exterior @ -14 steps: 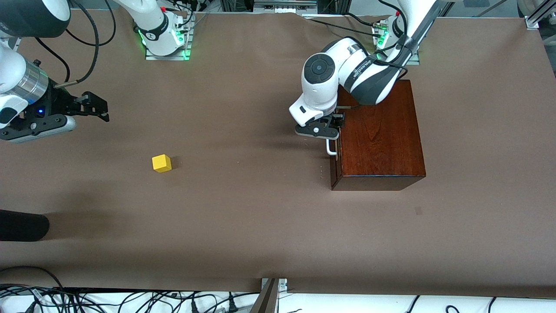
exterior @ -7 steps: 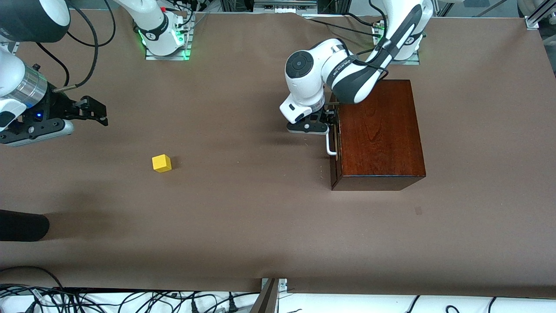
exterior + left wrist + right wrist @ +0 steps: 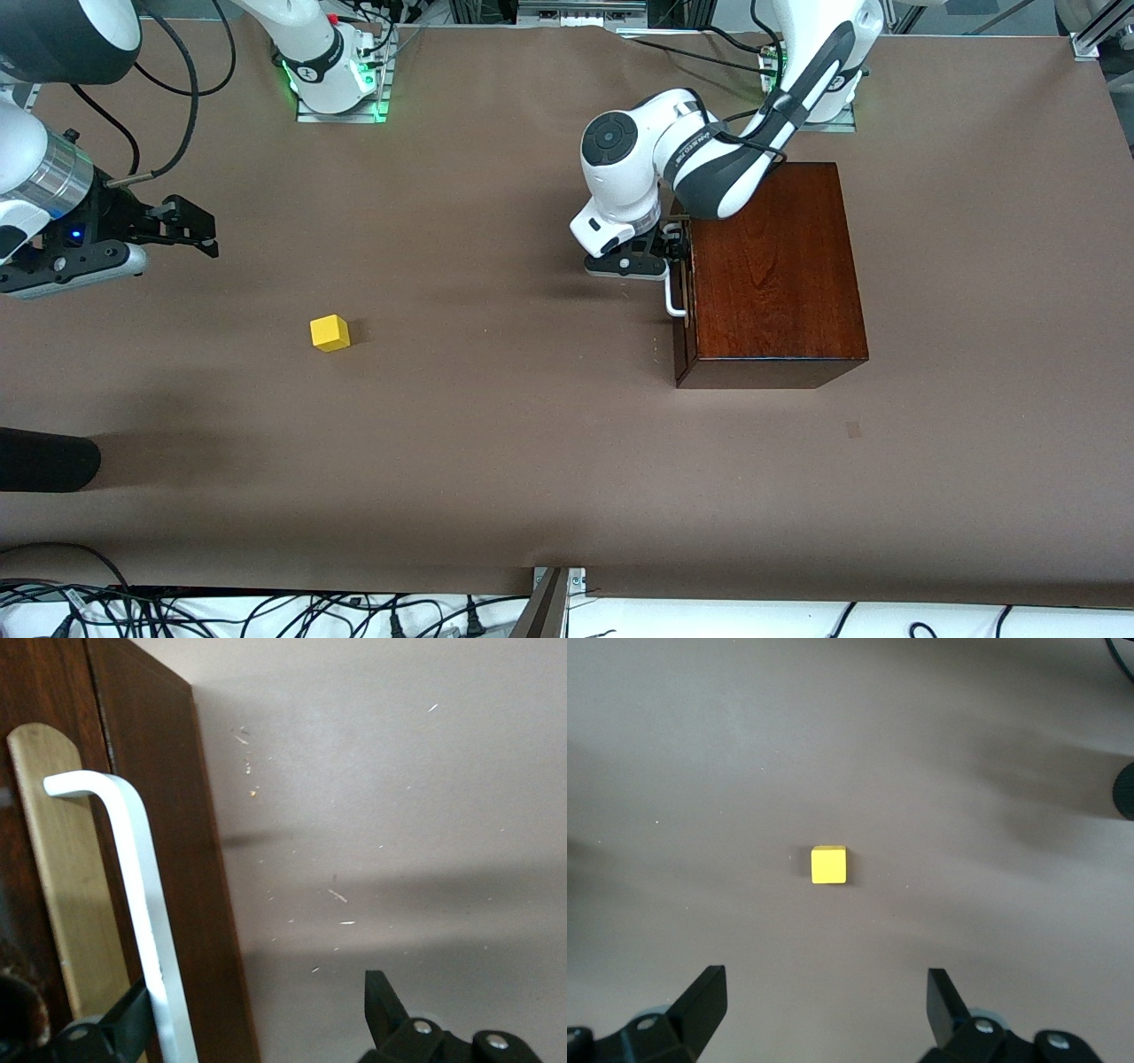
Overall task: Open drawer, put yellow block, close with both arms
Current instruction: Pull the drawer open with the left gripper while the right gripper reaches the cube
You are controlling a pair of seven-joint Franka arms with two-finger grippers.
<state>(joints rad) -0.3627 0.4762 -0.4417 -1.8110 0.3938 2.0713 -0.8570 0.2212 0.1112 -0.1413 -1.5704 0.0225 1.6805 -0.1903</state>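
The dark mahogany box [image 3: 771, 266] stands toward the left arm's end of the table. Its drawer [image 3: 146, 815] looks shut, with the white bar handle [image 3: 675, 299] on its front. My left gripper [image 3: 679, 252] is at that handle and is open. In the left wrist view the handle [image 3: 133, 886] lies between the fingers, close to one finger [image 3: 124, 1028], and the left gripper [image 3: 257, 997] holds nothing. The yellow block [image 3: 330, 333] sits on the table toward the right arm's end. My right gripper [image 3: 197, 229] hovers open; in its wrist view the block [image 3: 828, 865] lies ahead of the right gripper [image 3: 824, 985].
A black rounded object [image 3: 44, 459] pokes in at the table's edge on the right arm's end, nearer the front camera than the block. Cables [image 3: 266, 611] hang along the near edge. The arm bases [image 3: 337, 80] stand at the farthest edge.
The left arm has shifted, lowering its gripper a little at the handle. The right gripper has drifted only slightly. Block and box have not moved.
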